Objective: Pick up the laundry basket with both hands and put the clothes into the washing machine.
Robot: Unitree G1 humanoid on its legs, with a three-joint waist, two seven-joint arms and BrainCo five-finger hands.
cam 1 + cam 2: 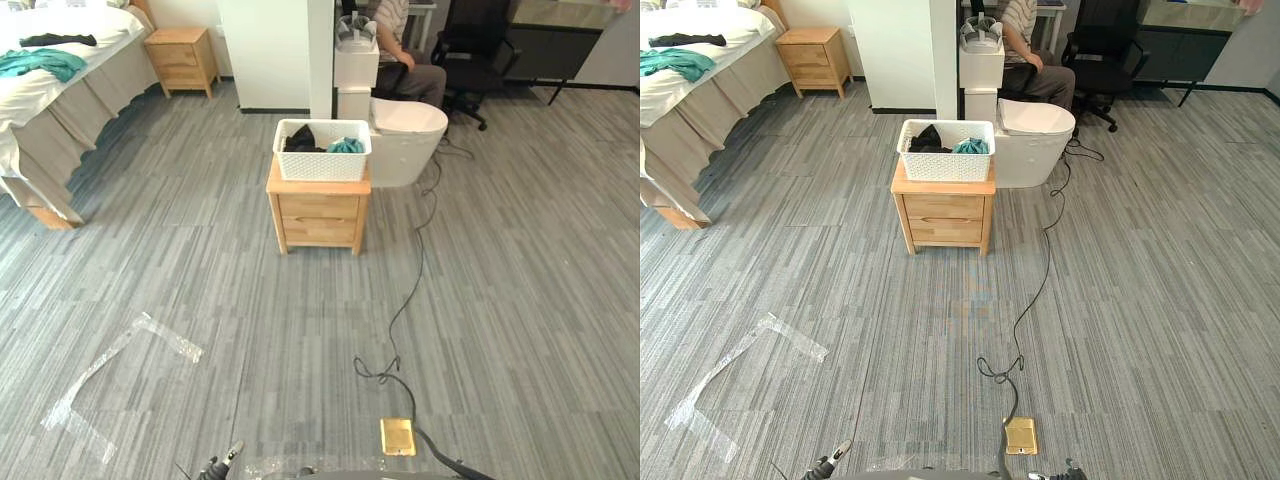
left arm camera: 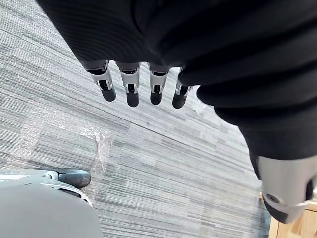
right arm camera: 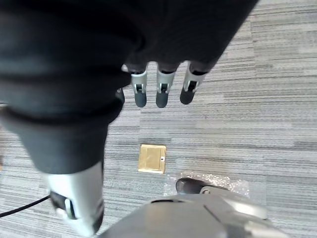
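Left eye view: grey floor [image 1: 520,280], bed [image 1: 60,75], nightstand [image 1: 318,215] bearing laundry basket [image 1: 322,166].

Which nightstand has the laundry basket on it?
The wooden nightstand standing alone mid-floor: the white laundry basket sits on its top. The other nightstand, against the wall beside the bed, has a bare top.

Item: white perforated plastic laundry basket [image 1: 322,165] holding a black garment [image 1: 299,141] and a teal garment [image 1: 347,146], standing on a small light-wood drawered table [image 1: 318,215]. White rounded appliance [image 1: 408,135] just behind. Square brass floor plate [image 1: 397,436] well apart.
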